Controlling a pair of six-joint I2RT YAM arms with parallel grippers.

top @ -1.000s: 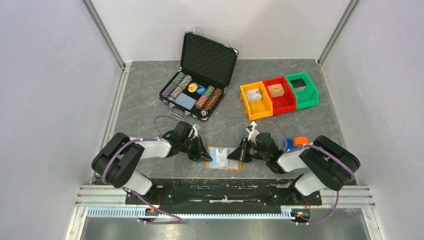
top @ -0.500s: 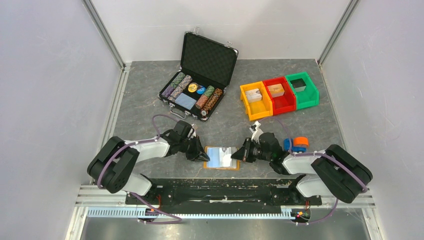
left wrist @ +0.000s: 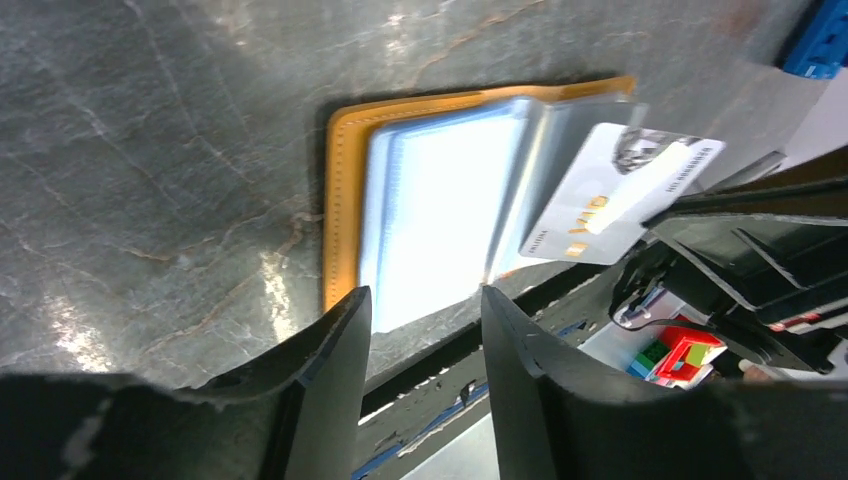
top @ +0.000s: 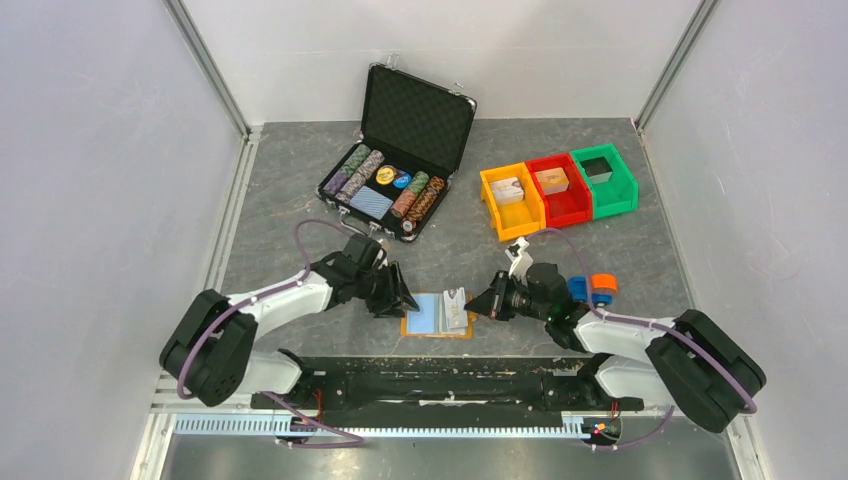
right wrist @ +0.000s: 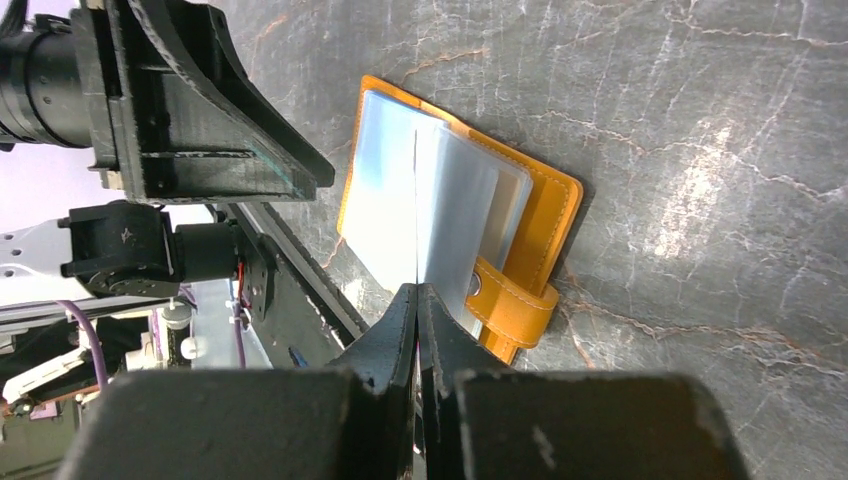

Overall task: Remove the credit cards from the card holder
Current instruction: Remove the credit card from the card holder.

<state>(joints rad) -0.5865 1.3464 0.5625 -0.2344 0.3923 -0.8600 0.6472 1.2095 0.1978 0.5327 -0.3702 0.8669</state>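
Carries on a dark grey marbled tabletop [top: 290,200] an open black poker chip case [top: 418,115] at the far middle. Holds 3 touching bins right of it: yellow bin [top: 522,228], red bin [top: 568,215], green bin [top: 612,205]. Bears an orange card holder [top: 430,318] open near the front edge, with a small blue round object [top: 578,289] and an orange round object [top: 601,286] further right.

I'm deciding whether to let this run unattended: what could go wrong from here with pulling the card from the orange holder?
1. The left gripper stands open by the card holder, gripping nothing, so the holder may drag along with any further pull.
2. The right gripper pinches the pale card by one end while it looks fully out of its sleeve; it could twist or slip out.
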